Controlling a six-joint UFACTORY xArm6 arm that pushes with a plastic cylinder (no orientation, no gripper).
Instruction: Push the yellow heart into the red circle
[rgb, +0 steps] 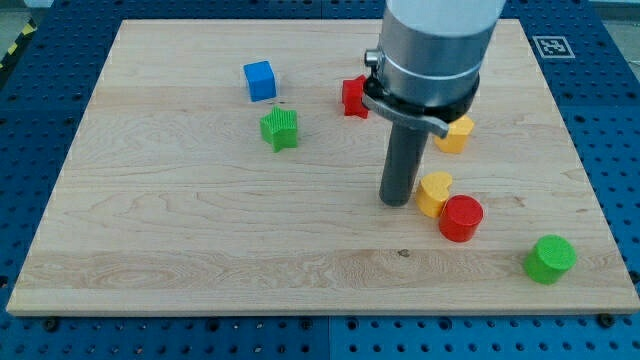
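Note:
The yellow heart (434, 193) lies right of the board's middle and touches the red circle (461, 218), which sits just below and to its right. My tip (396, 202) stands on the board right beside the heart's left side, touching it or nearly so. The rod rises from there to the grey arm body at the view's top.
A blue cube (259, 80) and a green star (280, 129) lie at upper left of centre. A red star (354, 96) is partly behind the arm. A yellow hexagon (456, 134) lies above the heart. A green circle (549, 259) sits near the wooden board's (150, 230) lower right corner.

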